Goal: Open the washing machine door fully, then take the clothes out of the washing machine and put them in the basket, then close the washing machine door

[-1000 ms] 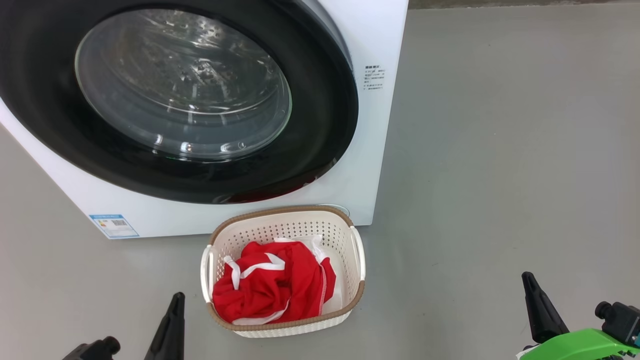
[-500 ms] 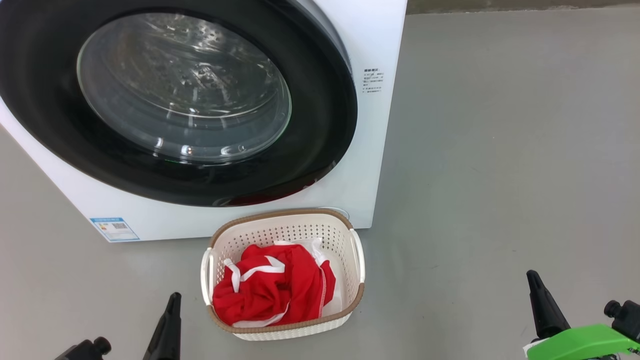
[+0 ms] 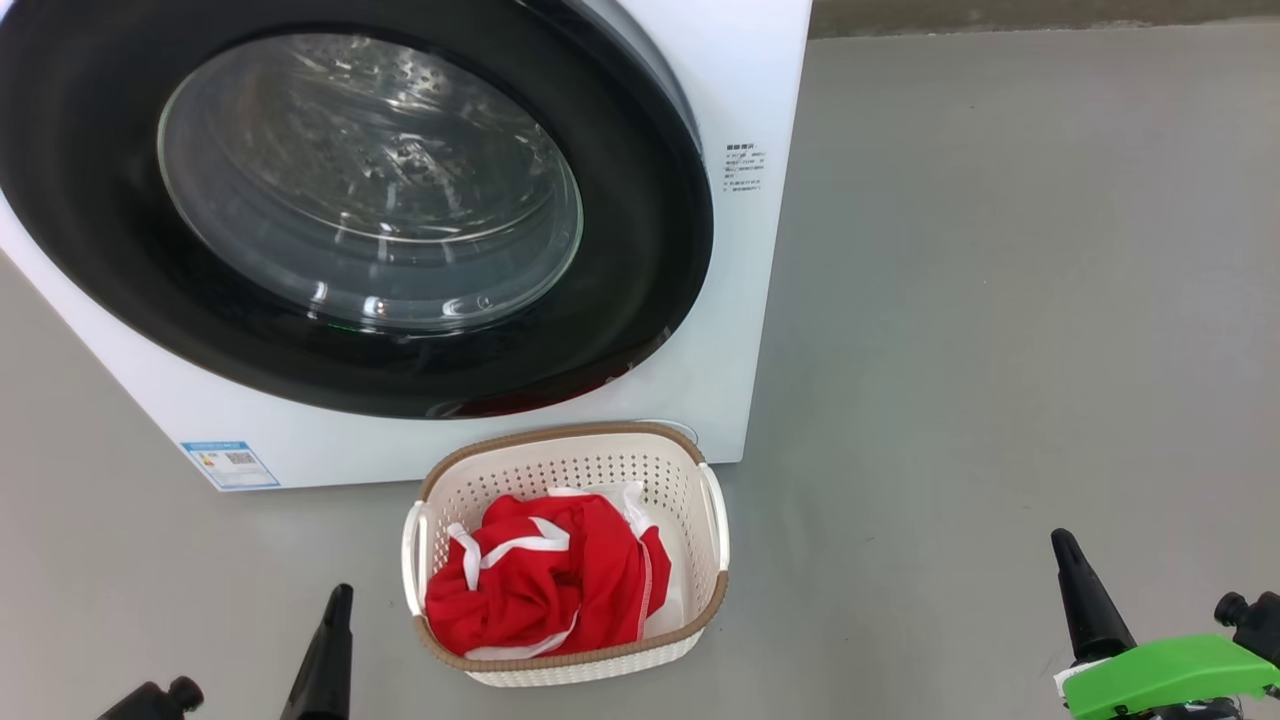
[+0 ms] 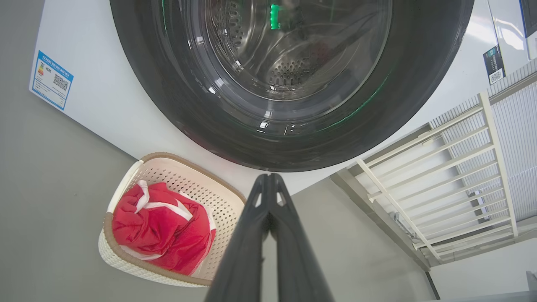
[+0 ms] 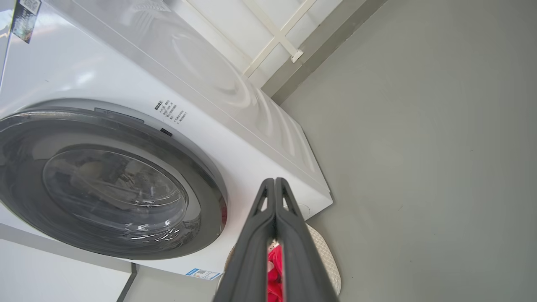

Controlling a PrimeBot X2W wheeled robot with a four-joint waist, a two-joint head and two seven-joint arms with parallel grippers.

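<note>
Door: we've got the door [image 3: 370, 190] sitting flush on the washing machine [image 3: 745, 90], with its black ring unbroken all round, so we call it closed.
Clothes: the red clothes [image 3: 545, 585] are bunched up inside the basket [image 3: 560, 437], which stands on the floor just in front of the machine's lower edge. We can't tell whether the two touch.
Left gripper: the left gripper [image 3: 338, 602] hovers low, left of the basket, with its fingers pressed together and nothing between them.
Right gripper: the right gripper [image 3: 1066, 555] is well off to the basket's right, fingers also together and empty.
Cloth handling: we judge it soft, light and limp. We'd pinch a raised fold on top of the heap and watch that the white trim doesn't snag the rim.
Door handling: it looks stiff and glossy, probably slippery. We'd press on the black frame, not the glass.
Basket handling: it's light plastic, and we expect it to slide if nudged.
Surface: the grey floor [image 3: 1000, 300] is smooth and level.
Room: there's a pale wall and a white railing [image 4: 440, 188] beyond the machine.
</note>
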